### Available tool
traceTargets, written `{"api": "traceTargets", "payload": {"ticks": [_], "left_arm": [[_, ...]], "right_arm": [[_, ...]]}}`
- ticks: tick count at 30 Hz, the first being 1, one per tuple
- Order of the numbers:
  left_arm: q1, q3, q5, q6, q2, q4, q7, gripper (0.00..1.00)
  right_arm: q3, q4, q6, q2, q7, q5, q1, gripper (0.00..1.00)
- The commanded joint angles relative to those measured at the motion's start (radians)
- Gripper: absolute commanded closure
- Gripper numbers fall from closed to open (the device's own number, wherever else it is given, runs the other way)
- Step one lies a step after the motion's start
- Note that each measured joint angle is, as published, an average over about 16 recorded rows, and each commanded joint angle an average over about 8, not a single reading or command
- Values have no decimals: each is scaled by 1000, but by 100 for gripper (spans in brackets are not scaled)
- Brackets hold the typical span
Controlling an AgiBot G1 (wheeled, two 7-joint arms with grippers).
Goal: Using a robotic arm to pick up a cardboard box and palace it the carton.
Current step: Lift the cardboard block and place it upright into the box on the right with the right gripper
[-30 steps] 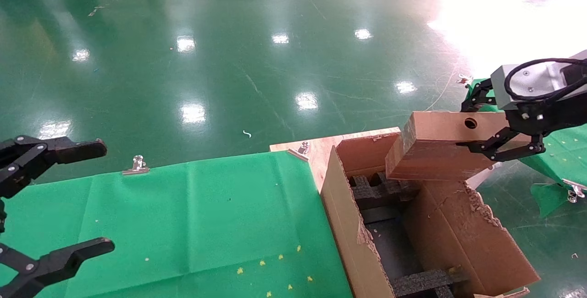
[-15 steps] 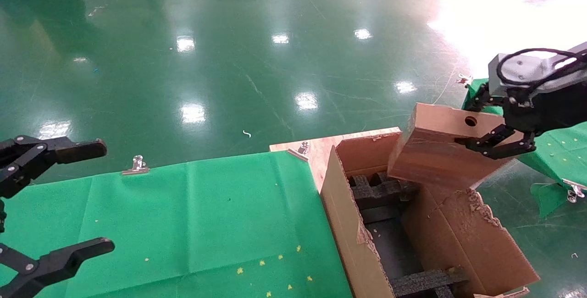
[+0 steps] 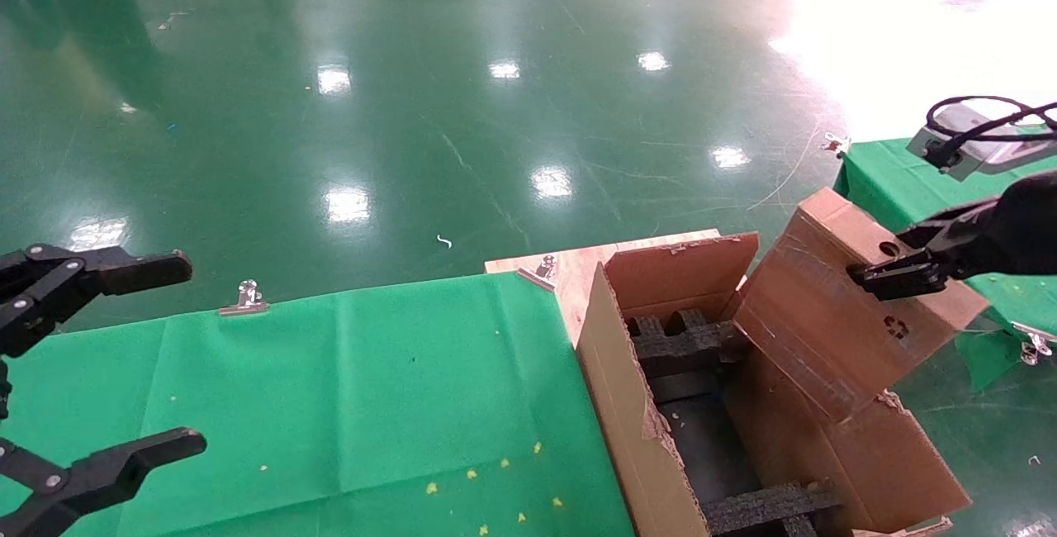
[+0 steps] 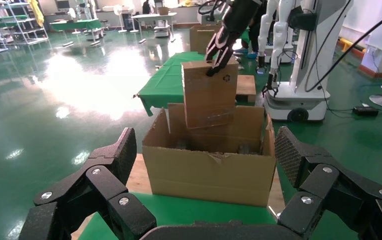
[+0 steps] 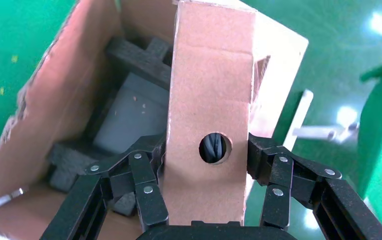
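Note:
The cardboard box [image 3: 834, 306] is small, brown and taped, with a round hole and a recycling mark. It hangs upright, its lower end inside the carton's [image 3: 628, 405] open top, against the right wall. My right gripper [image 3: 888, 268] is shut on the box's upper end; in the right wrist view its fingers [image 5: 149, 180] clamp both sides of the box [image 5: 208, 100] by the hole. Black foam inserts [image 3: 685, 343] lie in the carton. My left gripper [image 3: 107, 355] is open and empty at the far left, over the green cloth. The left wrist view shows the carton [image 4: 208, 170] with the box [image 4: 208, 95] above it.
A green cloth-covered table [image 3: 330, 380] lies left of the carton, with a metal clip [image 3: 245, 297] at its far edge. A wooden board [image 3: 578, 260] sits behind the carton. A second green table [image 3: 892, 182] stands at the right. Glossy green floor lies beyond.
The box has swung round, still hanging upright, and its lower end has gone down into the carton. My right gripper has turned and shifted right with it. The left arm has not moved.

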Motion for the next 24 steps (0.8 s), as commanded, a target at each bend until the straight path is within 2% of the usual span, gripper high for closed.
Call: {"api": "traceTargets", "payload": {"ticks": [1,6,13,18,24], "left_arm": [[0,0,0,0,0,0,0,0],[0,0,0,0,0,0,0,0],[0,0,0,0,0,0,0,0],[0,0,0,0,0,0,0,0],[0,0,0,0,0,0,0,0]], "right_arm": [[-8,67,24,28,129,-33,-3,100],[-23,114,51,47,284,-80,-19,100],[-40,121,73,55,424,-104,-44,100],[-54,123,83,58,487,-102,-67,100],[-72,122,74,51,510,-71,-96,100]]}}
